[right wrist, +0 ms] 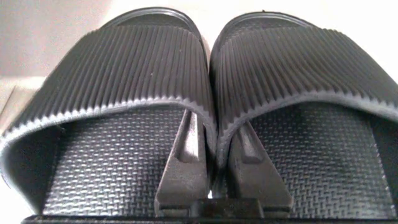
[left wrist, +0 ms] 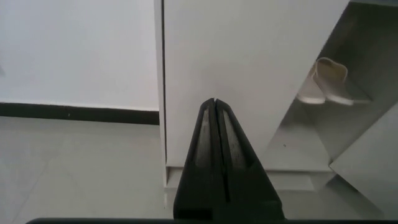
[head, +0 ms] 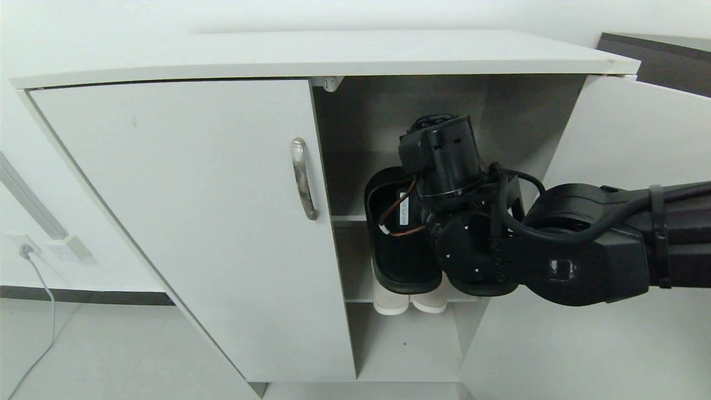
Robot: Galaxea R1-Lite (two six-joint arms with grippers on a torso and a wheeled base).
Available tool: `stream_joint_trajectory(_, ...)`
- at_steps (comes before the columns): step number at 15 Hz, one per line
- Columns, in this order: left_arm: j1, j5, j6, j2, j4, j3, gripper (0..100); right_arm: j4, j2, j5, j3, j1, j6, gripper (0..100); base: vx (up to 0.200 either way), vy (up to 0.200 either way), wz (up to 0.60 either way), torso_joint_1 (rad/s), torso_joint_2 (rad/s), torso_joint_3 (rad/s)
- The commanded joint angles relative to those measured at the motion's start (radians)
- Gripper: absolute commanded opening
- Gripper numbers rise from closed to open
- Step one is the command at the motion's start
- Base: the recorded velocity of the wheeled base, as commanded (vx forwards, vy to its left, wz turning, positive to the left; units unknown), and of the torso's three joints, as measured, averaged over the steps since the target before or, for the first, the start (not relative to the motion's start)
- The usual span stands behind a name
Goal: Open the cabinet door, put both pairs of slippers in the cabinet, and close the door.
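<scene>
The white cabinet (head: 333, 53) has its right door (head: 627, 133) swung open and its left door (head: 194, 222) closed. A pair of black slippers (head: 397, 244) hangs in the opening, just above the white slippers (head: 408, 300) lying on a lower shelf. My right gripper (right wrist: 217, 121) is shut on the black slippers (right wrist: 143, 81), pinching their two inner walls together. The right wrist covers the right slipper in the head view. My left gripper (left wrist: 215, 102) is shut with nothing in it, low in front of the closed door, with the white slippers (left wrist: 326, 81) off to one side.
A metal handle (head: 303, 178) runs along the closed door's inner edge. An upper shelf (head: 347, 218) crosses behind the black pair. A wall socket with a cable (head: 25, 250) sits left of the cabinet, above bare grey floor (head: 83, 355).
</scene>
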Motion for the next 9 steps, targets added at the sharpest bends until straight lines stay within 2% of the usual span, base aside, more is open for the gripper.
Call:
stream_joint_trajectory(1,0.0,0.0,0.001,0.001,0.0,0.0,0,-0.001,0.002,0.006,0.004,-0.009,0.001,0,0.0,0.0,0.0,0.0,0.0,0.0)
stream_joint_trajectory(5,0.0,0.0,0.001,0.001,0.0,0.0,0,0.002,0.014,0.072,-0.044,-0.051,-0.01,0,0.0,0.0,0.0,0.0,0.0,0.0)
stream_joint_trajectory(9,0.0,0.0,-0.001,0.001,0.0,0.0,0,-0.001,0.07,0.079,-0.096,-0.075,-0.036,0,0.0,0.0,0.0,0.0,0.0,0.0)
